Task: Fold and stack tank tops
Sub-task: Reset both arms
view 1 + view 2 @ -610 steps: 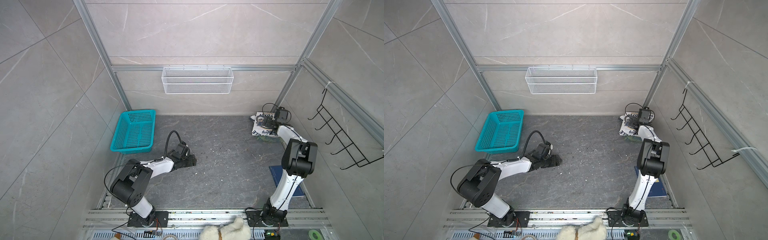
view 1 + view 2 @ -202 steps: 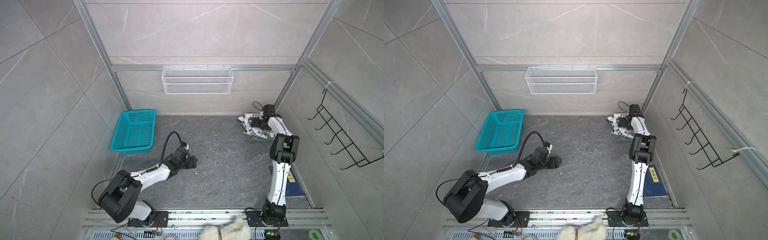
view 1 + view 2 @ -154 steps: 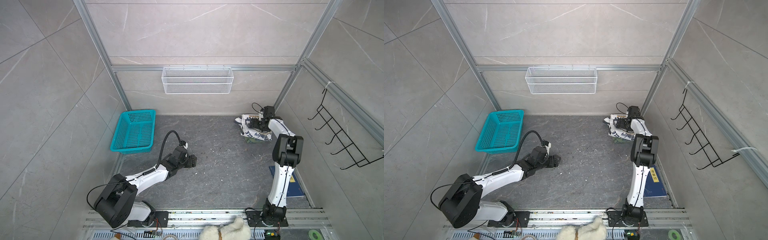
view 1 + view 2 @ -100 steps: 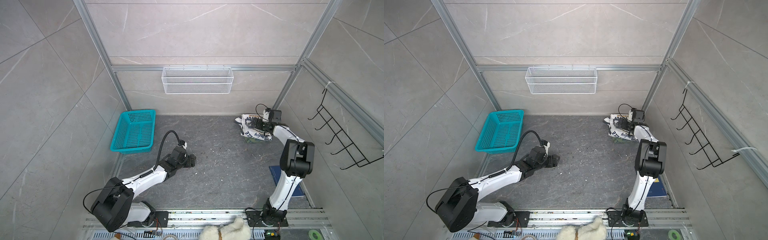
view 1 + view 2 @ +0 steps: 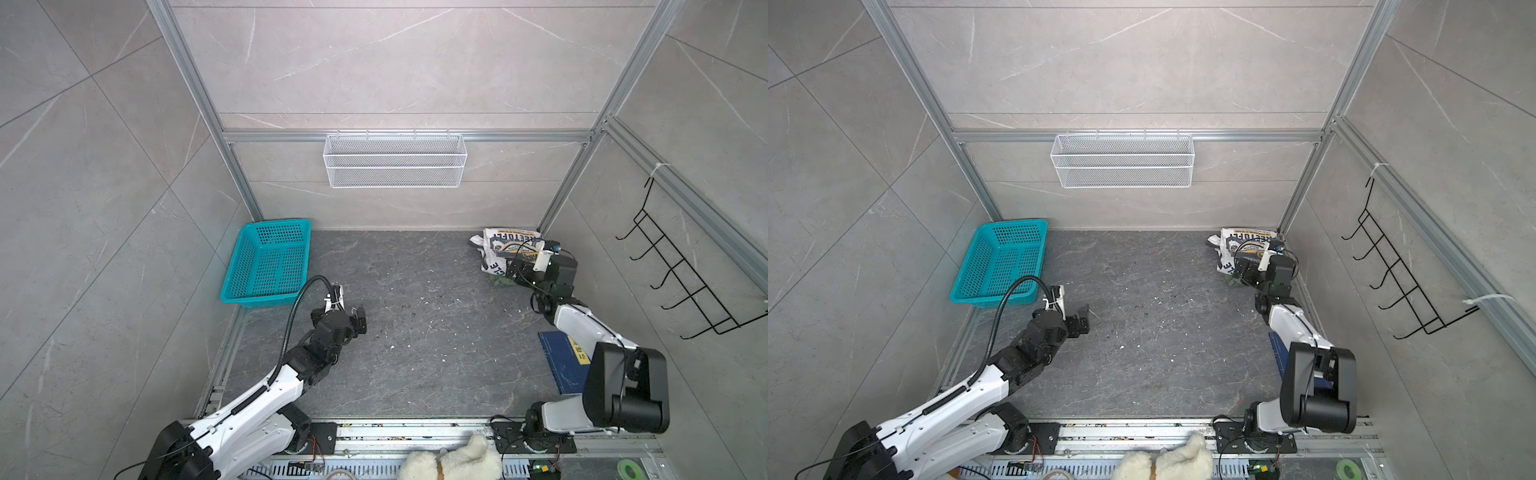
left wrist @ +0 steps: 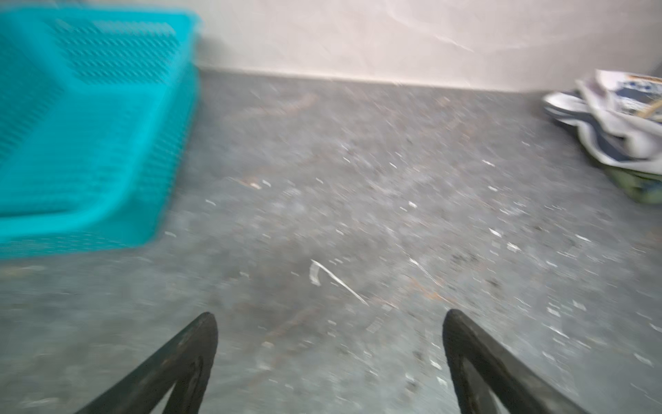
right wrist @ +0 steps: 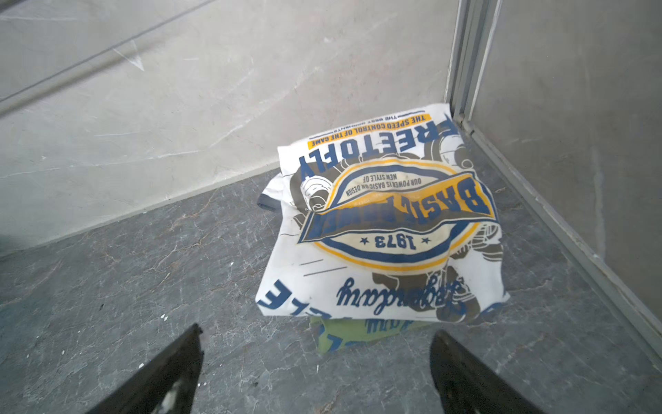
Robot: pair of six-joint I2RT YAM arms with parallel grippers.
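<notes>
**Both grippers released; tank tops stacked in the far right corner**

1. Right gripper (image 7: 315, 331): black fingers (image 7: 168, 372) spread wide with nothing between them. In the wrist view the tips stand just short of the stack's near edge and do not touch it. In both top views the gripper (image 5: 513, 270) (image 5: 1239, 270) sits at the near side of the stack, with the arm reaching out from the near right.

2. Left gripper (image 6: 329, 319): jaws wide apart and empty, with only bare floor between them. The wrist view is blurred. In both top views it is low over the floor (image 5: 415, 332), left of centre (image 5: 359, 323) (image 5: 1081, 318), well apart from the clothes.

3. White tank top (image 7: 387, 229): folded into a rough square with the navy-and-orange badge print facing up. It lies on top of the stack, tight in the far right corner where the two walls meet (image 5: 505, 245) (image 5: 1241, 243).

4. Olive green tank top (image 7: 344, 331): folded and lying under the white one. Only a strip shows at the stack's near edge (image 5: 500, 282).

5. Teal basket (image 5: 276, 223): on the floor at the far left, near the left gripper.

6. White wire basket (image 5: 395, 162): hung on the far wall.

7. Black hook rack (image 5: 685, 286): on the right wall.

8. Dark blue board (image 5: 561, 361): flat on the floor at the near right, partly hidden by the right arm.

9. White plush toy (image 5: 453, 461): at the near edge, between the two arm bases.
</notes>
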